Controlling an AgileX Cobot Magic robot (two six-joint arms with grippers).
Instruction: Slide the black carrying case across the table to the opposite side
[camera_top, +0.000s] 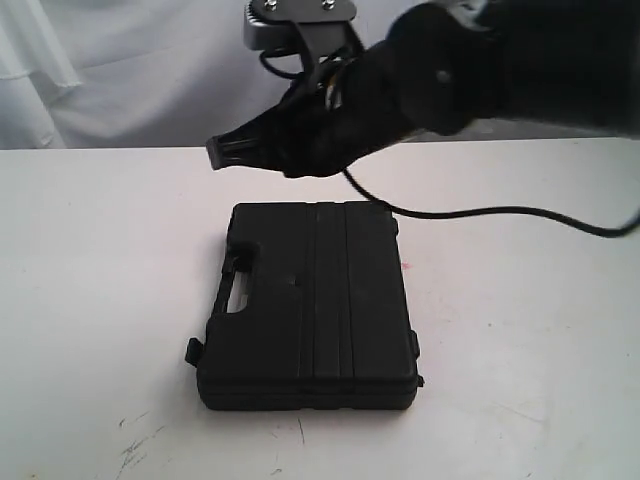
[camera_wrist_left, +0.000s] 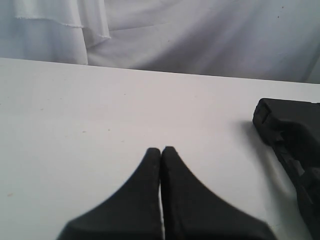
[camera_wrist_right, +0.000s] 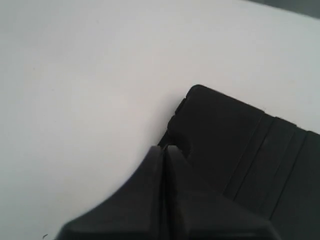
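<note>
Scuffed white tabletop spreads open left of the ribbed black plastic carrying case, flat at centre. Left fingers pressed together, empty; case cropped there. Right fingers likewise closed, empty, above its far-left corner; arm cut off.

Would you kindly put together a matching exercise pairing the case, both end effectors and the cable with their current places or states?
Things:
1. black carrying case
2. left end effector
3. right end effector
4. black cable

Places or states:
A. shut, at a corner of the case
B. lying flat and closed on the table
C. running toward the right edge of the exterior view
D. shut, over white tabletop, with the case off to one side

Pairs: 1-B, 2-D, 3-A, 4-C
</note>
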